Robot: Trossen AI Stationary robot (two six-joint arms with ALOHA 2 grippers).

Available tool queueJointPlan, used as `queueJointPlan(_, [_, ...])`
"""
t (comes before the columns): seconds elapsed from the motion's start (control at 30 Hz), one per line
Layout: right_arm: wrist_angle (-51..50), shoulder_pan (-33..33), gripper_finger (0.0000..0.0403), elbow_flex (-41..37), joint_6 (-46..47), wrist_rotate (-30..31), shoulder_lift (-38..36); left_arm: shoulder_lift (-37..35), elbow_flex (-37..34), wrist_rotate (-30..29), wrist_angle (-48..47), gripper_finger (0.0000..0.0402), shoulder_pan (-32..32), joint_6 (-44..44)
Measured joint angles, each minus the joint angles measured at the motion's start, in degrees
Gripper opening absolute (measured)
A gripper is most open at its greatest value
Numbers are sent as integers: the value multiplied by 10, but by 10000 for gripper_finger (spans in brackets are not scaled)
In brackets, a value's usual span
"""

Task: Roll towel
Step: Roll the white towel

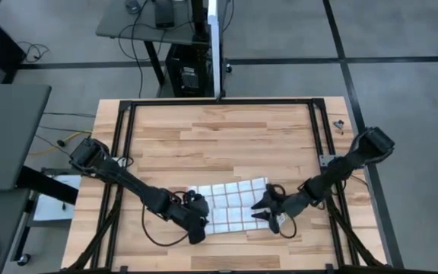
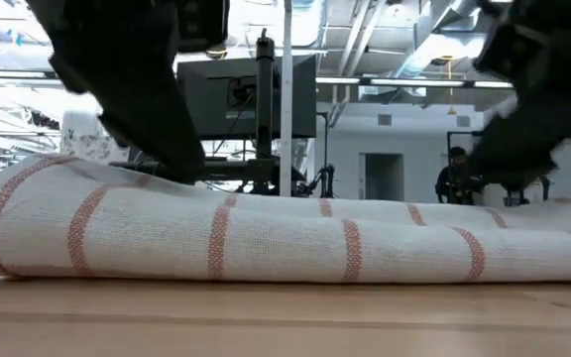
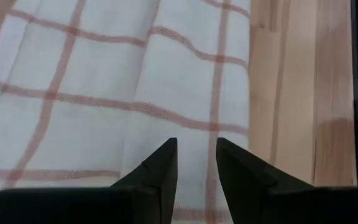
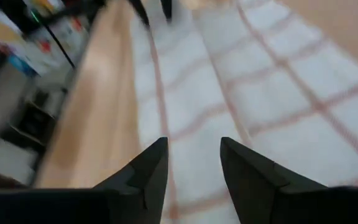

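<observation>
Towel: one white woven towel with thin red grid stripes [image 1: 230, 205], lying on the light wooden plank table [image 1: 226, 129] near its front edge, between my two arms.
Towel shape: in the low view the towel [image 2: 285, 238] sits as a low, partly rolled mound with a rounded fold at one end.
Left gripper: my left gripper [image 1: 197, 220] is at the towel's left end, above the cloth. In the left wrist view the gripper [image 3: 196, 163] shows a narrow gap between its two dark fingers, with only towel [image 3: 104, 93] seen behind the gap. Nothing is pinched between the tips.
Right gripper: my right gripper [image 1: 268, 207] is at the towel's right end. In the right wrist view the gripper [image 4: 194, 167] has its fingers apart over the striped cloth [image 4: 260, 93], not clamped on it.
Count: one towel, two grippers, one table.
Background: a person [image 2: 454, 178] stands in the room beyond the table.
</observation>
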Motion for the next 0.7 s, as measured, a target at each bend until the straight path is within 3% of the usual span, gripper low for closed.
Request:
queueJointPlan(0.33, [105, -1, 139, 3, -2, 16, 146, 0, -80, 0, 77, 93, -31, -104])
queueJointPlan(0.7, [154, -9, 139, 1, -73, -2, 160, -2, -141, -9, 116, 92, -61, -141])
